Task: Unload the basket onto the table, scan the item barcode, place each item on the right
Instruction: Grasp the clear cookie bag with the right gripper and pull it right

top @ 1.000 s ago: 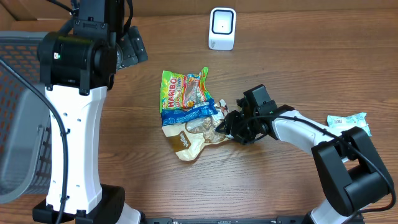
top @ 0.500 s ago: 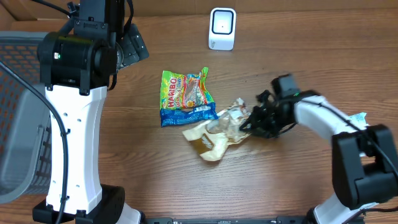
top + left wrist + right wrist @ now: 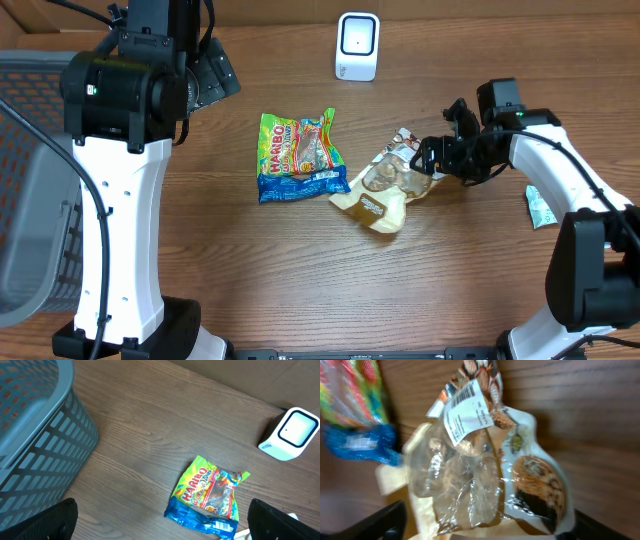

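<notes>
Right now the snack pouch is partly raised off the counter, mid-right, well apart from the scanner at the far edge. The right fingers sit at the pouch's right side, spread wide with nothing pinched between them as far as we can see. The pouch looks to be still moving with the right fingers. The wrist view shows why this pose is useful: the white barcode label faces up at the pouch's far-right end, uncovered. We read this as locating the code before committing to a grip. The film is crinkly and glossy, so we expect it to fold or slip if grabbed by one corner. A pinch beside the label, not over it, should keep the code flat and readable. The Haribo bag lies just left of the pouch. We can't tell if their corners touch, so a drag could take it along. The left fingers hang high over the left side, fully spread and empty, out of the lane between pouch and scanner, with the basket to their left. A small packet sits at the right edge beside the right arm. Scan not yet done; next we'd grip, lift and carry toward the scanner with the label turned to its window.
</notes>
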